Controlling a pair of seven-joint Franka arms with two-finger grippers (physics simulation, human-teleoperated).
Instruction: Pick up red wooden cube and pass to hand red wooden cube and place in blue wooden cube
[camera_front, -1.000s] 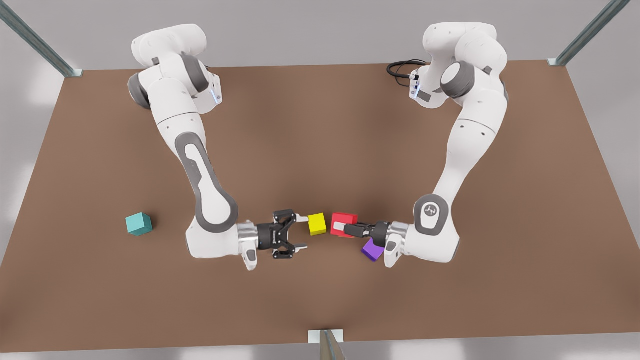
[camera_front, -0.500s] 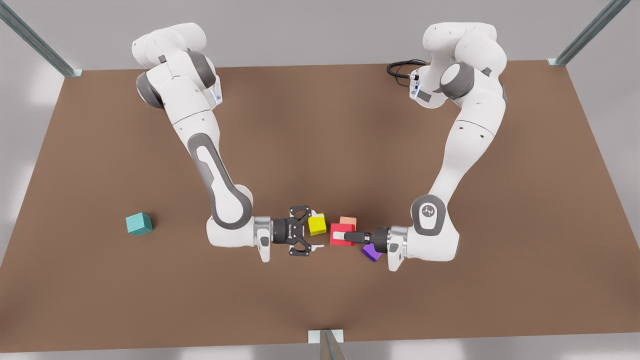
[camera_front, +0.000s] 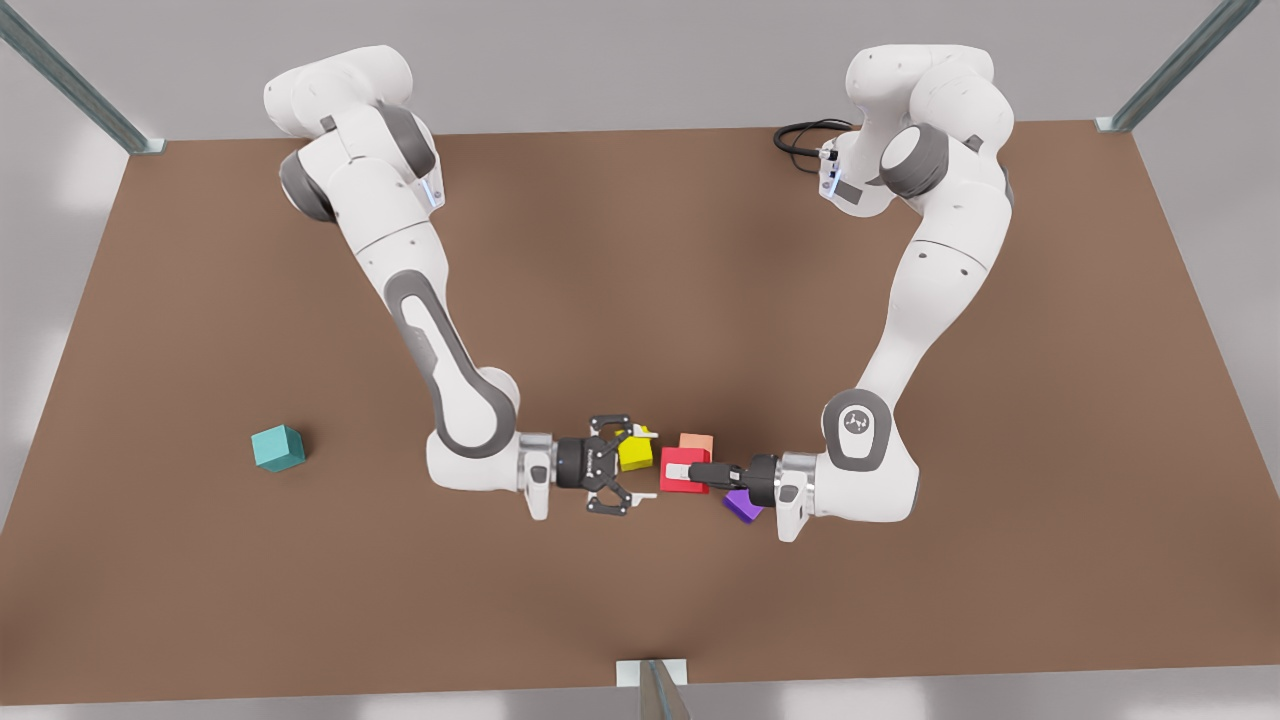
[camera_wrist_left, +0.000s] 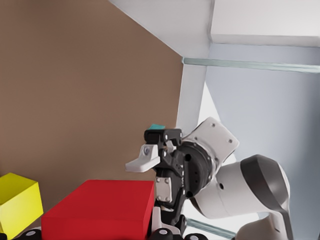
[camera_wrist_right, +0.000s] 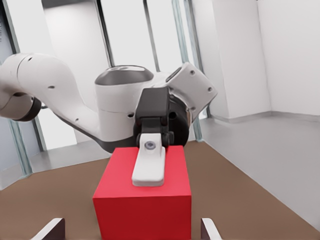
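- Left gripper (camera_front: 685, 470), on the arm at the front view's right: lying level, pinching the red wooden cube (camera_front: 675, 458) clear of the table (camera_front: 640, 250), pointing toward the other arm.
- Seen in the right wrist view: one white finger (camera_wrist_right: 149, 165) lying flat across the top face of the red wooden cube (camera_wrist_right: 145, 210).
- Red wooden cube: around the middle of the table's width, nearer the near edge than the far edge, between the two grippers.
- Right gripper (camera_front: 640, 464), on the arm at the front view's left: also level, facing the cube, spread wide and holding nothing. Fingertips (camera_wrist_right: 52, 227) apart on either side of the cube, just short of it.
- Blue wooden cube (camera_front: 277, 447): on the table near the left edge, well apart from both grippers.
- Yellow cube (camera_front: 636, 455): on the table, below the right gripper's fingers.
- Salmon cube (camera_front: 696, 442): just behind the red one, toward the far edge.
- Purple cube (camera_front: 741, 506): partly hidden under the left wrist.
- In the left wrist view: red wooden cube (camera_wrist_left: 100, 207) close in, yellow cube (camera_wrist_left: 17, 202) beside it, right gripper (camera_wrist_left: 150, 160) beyond.
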